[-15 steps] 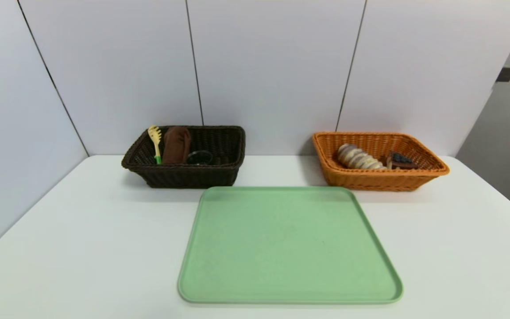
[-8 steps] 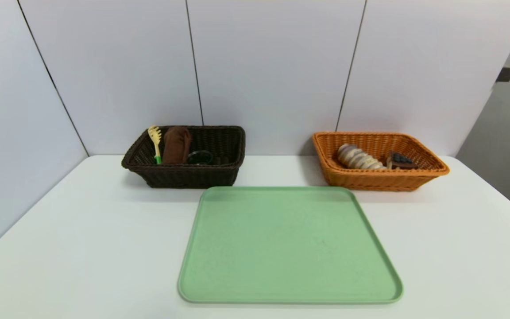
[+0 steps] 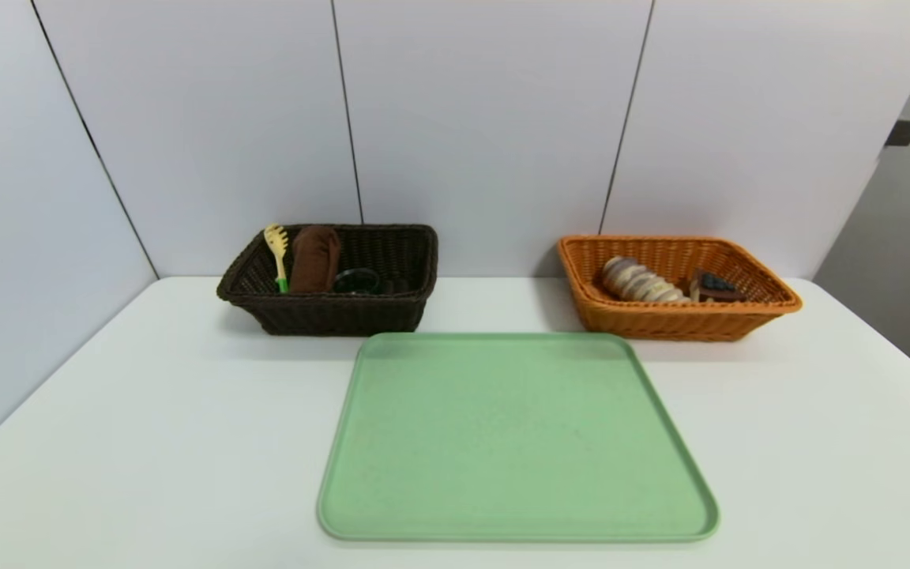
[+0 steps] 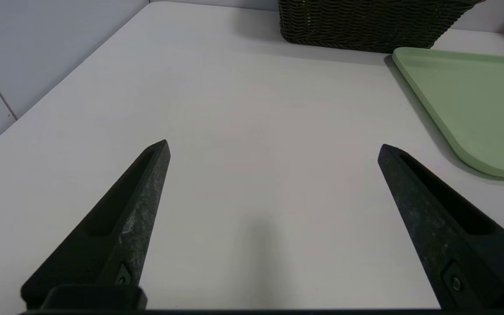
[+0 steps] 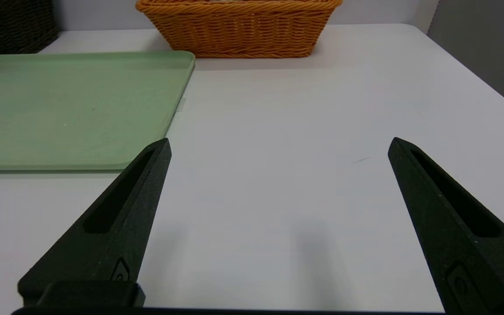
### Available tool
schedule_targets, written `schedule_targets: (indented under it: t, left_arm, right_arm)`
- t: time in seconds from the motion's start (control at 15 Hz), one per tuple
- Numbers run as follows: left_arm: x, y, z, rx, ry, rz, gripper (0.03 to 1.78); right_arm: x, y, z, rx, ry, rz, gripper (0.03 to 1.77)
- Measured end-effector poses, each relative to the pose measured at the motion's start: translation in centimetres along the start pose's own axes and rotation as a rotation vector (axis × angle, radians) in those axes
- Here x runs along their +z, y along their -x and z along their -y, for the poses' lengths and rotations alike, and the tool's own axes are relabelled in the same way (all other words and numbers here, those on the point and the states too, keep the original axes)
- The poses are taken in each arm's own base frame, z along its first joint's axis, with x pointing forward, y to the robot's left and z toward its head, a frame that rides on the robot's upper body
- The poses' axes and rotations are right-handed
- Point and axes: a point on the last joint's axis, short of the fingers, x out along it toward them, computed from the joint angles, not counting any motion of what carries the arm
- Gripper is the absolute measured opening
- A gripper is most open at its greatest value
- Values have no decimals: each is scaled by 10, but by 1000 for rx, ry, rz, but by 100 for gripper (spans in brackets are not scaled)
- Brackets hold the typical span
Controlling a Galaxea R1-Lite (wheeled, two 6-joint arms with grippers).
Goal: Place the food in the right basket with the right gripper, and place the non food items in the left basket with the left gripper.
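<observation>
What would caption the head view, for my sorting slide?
Sorted: utensil and brown cloth in the dark basket, food in the orange basket.

A white table carries a green tray, lying flat toward the middle. Over behind the tray's left end stands the dark basket, and behind its right end the orange basket, the two well apart.
</observation>
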Motion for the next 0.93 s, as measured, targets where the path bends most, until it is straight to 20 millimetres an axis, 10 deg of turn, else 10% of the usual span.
schedule_targets:
  t: [0.93]
  left_arm:
    - [0, 0, 0, 1, 0, -1, 169]
  right_arm:
    - [0, 0, 0, 0, 0, 0, 171]
